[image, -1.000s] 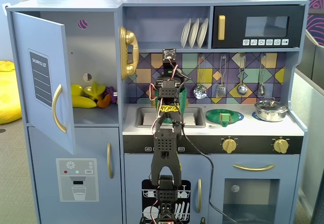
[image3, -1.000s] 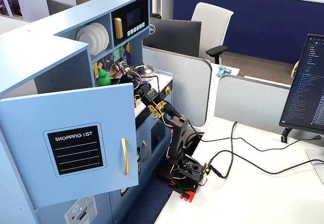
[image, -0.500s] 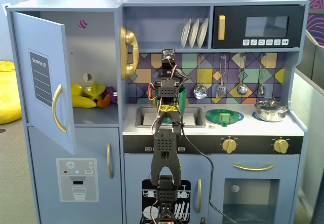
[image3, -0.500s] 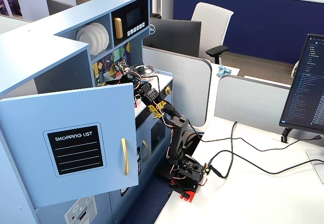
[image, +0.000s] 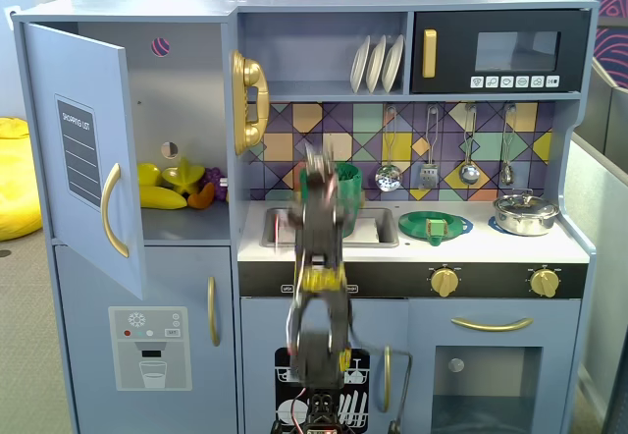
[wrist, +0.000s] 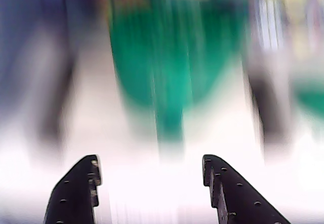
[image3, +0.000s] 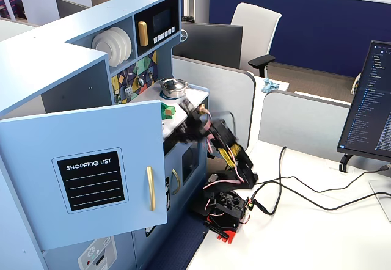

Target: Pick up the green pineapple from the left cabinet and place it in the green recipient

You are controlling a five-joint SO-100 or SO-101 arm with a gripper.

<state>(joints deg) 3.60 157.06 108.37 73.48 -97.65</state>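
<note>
Two black fingers (wrist: 73, 193) framed the bottom of the wrist view, slightly apart with nothing between them, so our gripper (wrist: 149, 171) carried no fruit. Beyond them the green recipient (wrist: 172, 57) filled the blurred middle, the arm evidently swinging near the sink (image: 368, 226). Farther left in a fixed view, the left cabinet (image: 83, 159) stood open, showing yellow fruit (image: 162, 196); we could not make out the green pineapple anywhere.

Left cabinet (image: 77, 139) door painted matt blue, gold handle glossy; pot (image: 525, 214) shiny metal; pincer (wrist: 149, 176) matt black.
</note>
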